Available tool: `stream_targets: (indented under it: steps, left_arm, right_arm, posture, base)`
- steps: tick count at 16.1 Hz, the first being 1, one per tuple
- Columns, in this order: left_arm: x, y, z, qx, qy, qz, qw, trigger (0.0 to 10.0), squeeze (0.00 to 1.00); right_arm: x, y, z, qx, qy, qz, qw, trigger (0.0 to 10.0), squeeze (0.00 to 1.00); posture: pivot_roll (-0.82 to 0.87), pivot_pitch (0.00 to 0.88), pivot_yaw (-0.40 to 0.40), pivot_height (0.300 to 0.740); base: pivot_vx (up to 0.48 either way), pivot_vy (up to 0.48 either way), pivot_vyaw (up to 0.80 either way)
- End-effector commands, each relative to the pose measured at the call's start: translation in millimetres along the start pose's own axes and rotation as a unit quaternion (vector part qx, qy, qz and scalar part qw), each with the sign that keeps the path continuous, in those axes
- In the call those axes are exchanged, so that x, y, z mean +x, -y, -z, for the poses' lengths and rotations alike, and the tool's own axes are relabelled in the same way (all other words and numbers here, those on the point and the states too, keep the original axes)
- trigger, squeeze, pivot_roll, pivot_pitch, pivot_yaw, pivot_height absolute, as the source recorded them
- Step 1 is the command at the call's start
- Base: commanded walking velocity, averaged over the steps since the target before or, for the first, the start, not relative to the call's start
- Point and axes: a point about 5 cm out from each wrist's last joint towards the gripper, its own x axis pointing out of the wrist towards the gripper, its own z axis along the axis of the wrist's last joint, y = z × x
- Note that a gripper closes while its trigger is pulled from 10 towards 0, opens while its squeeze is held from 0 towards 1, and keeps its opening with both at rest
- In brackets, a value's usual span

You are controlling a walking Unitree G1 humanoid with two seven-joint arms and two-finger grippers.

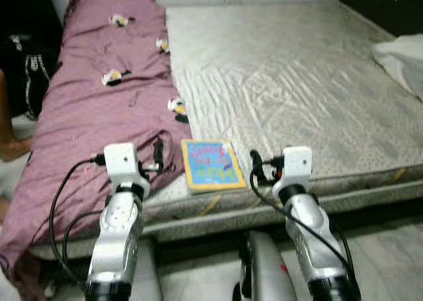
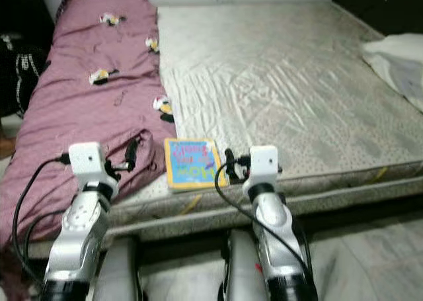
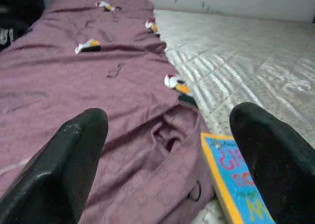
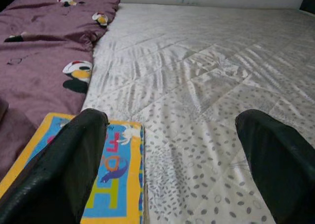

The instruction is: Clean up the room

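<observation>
Nothing tidied yet: left gripper [image 3: 162, 160] and right gripper [image 4: 172, 160] both gape empty, book [image 1: 211, 164] and rumpled blanket [image 1: 99, 116] still on the mattress [image 1: 297, 83].

I see a bare grey mattress [image 1: 297, 83] carrying a rumpled purple blanket [image 1: 92, 129] along its left side, a colourful book [image 1: 211, 163] near its front edge, and white fabric [image 1: 400, 59] at far right.

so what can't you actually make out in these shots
- Book cover lettering: blurred in the eye views, cut off by the frame edge and end effector fingers in the wrist views.
- White bundle on the mattress: cropped by the eye views' right edge.
- Dark items beside the purple blanket: too shadowed.
</observation>
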Motion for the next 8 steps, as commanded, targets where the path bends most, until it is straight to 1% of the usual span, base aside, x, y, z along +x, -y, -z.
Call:
stream_targets:
  steps: [1,4,6,7,8]
  left_arm:
    - [1.3,0.4,3.0,-0.003,-0.010,0.003,1.000,10.0,0.00]
    - [5.2,3.0,4.7,-0.012,-0.016,0.006,1.000,10.0,0.00]
    - [9.8,3.1,9.1,-0.022,-0.035,0.002,0.999,10.0,0.00]
    - [12.3,0.9,10.7,-0.034,-0.042,-0.007,0.999,10.0,0.00]
    - [14.3,-0.5,11.2,-0.038,-0.043,-0.010,0.998,10.0,0.00]
  right_arm:
    - [-1.1,1.7,-3.3,-0.007,0.007,-0.002,1.000,10.0,0.00]
    - [-1.8,3.0,-3.0,-0.012,0.006,-0.001,1.000,10.0,0.00]
    - [-4.0,6.5,-1.9,-0.016,0.001,0.002,1.000,10.0,0.00]
    - [-6.5,8.7,-2.3,-0.017,0.002,0.006,1.000,10.0,0.00]
    - [-8.7,10.8,-2.7,-0.020,0.001,0.008,1.000,10.0,0.00]
  posture:
    - [-0.03,0.000,-0.021,0.538]
    - [-0.03,0.000,-0.023,0.538]
    - [-0.04,0.000,-0.027,0.518]
    - [-0.05,0.000,-0.026,0.508]
    - [-0.06,0.000,-0.026,0.498]
  base:
    - [0.000,0.000,0.00]
    - [0.000,0.000,0.00]
    - [0.000,0.000,0.00]
    - [0.000,0.000,0.00]
    - [0.000,0.000,0.00]
